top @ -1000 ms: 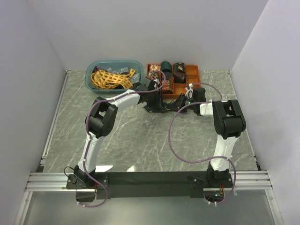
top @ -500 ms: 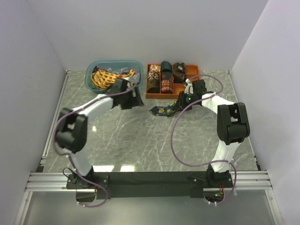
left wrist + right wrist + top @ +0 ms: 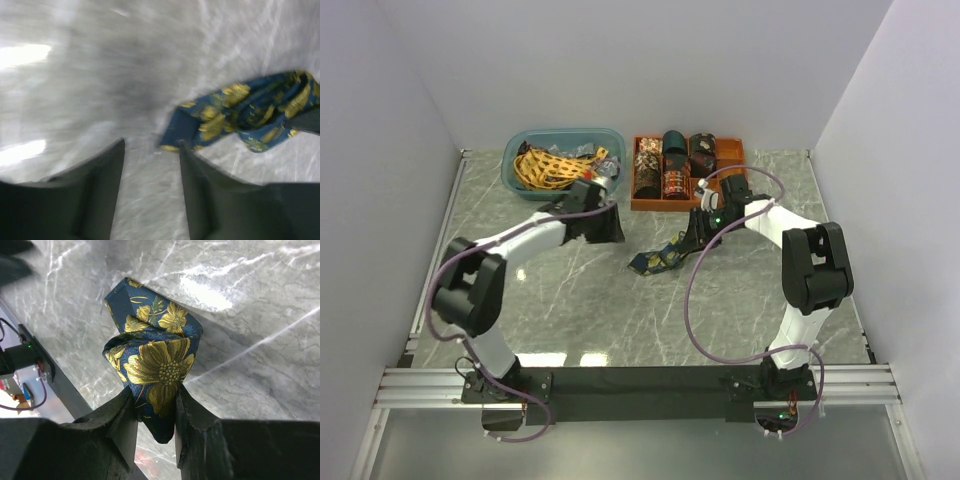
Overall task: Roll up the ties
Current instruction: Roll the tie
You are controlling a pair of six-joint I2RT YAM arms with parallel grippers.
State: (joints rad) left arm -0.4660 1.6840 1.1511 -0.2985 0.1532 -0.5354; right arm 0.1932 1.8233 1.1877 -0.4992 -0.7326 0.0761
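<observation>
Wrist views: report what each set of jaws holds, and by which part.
The right gripper grips the navy gold-flowered tie by a bunched fold of its fabric. The left gripper is open, holding nothing.

You had two arms [image 3: 525, 238], one blue-gold tie [image 3: 655, 262], and at the far edge one teal bin [image 3: 510, 172] and one orange tray [image 3: 735, 150].

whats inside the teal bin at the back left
A tangled yellow necktie with dark lattice fills the teal plastic bin, with darker fabric beside it. Anything beneath that heap is covered.
</observation>
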